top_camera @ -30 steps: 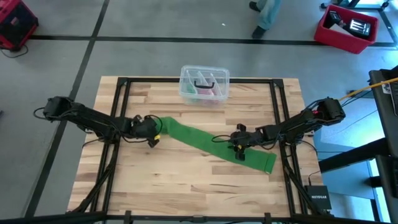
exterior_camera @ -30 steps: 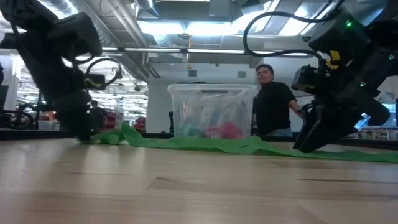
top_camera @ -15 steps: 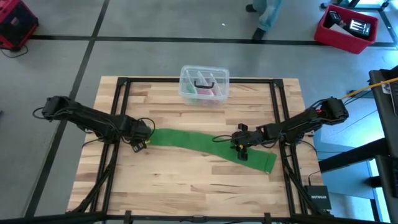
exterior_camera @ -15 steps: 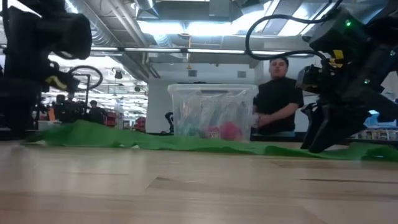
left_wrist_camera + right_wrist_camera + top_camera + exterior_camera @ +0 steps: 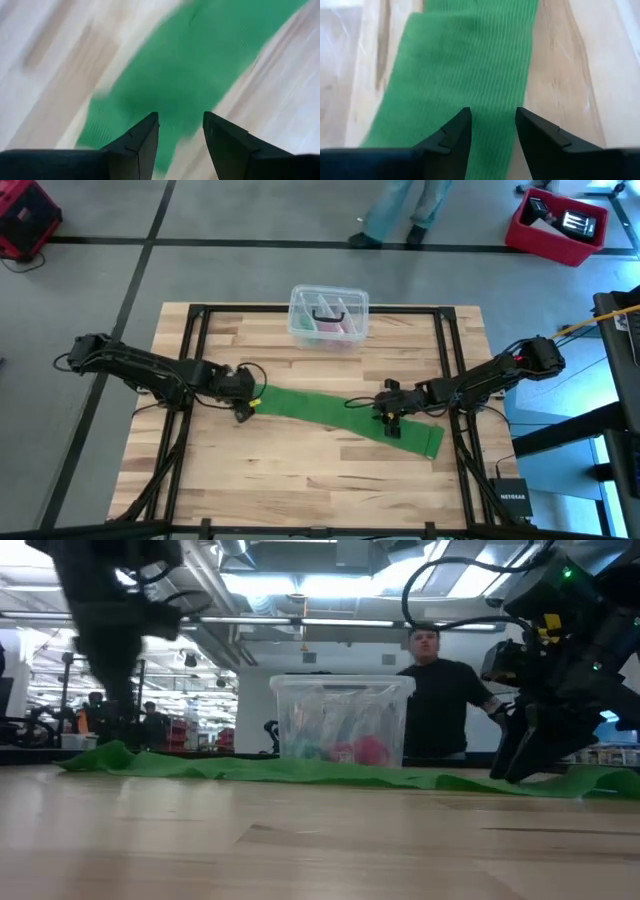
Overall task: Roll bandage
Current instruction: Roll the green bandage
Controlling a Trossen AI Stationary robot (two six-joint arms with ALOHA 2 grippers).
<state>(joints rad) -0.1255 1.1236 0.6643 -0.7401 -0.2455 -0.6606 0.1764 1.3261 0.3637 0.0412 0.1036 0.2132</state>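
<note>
Left pincer point(image 5: 246, 399) at bandage point(image 5: 335, 412) end; strip runs left-right, slightly diagonal

Bright overhead ceiling strips, glare up top in low view; left wrist view smeared, motion-blurred beyond jaws.

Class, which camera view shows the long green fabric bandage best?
The high view: the whole long green fabric bandage lies flat, end to end. The low view shows it edge-on; each wrist view shows only a patch.

Wood table point(image 5: 300, 470): green bandage point(image 5: 330, 410), plastic box point(image 5: 328, 316)
</note>
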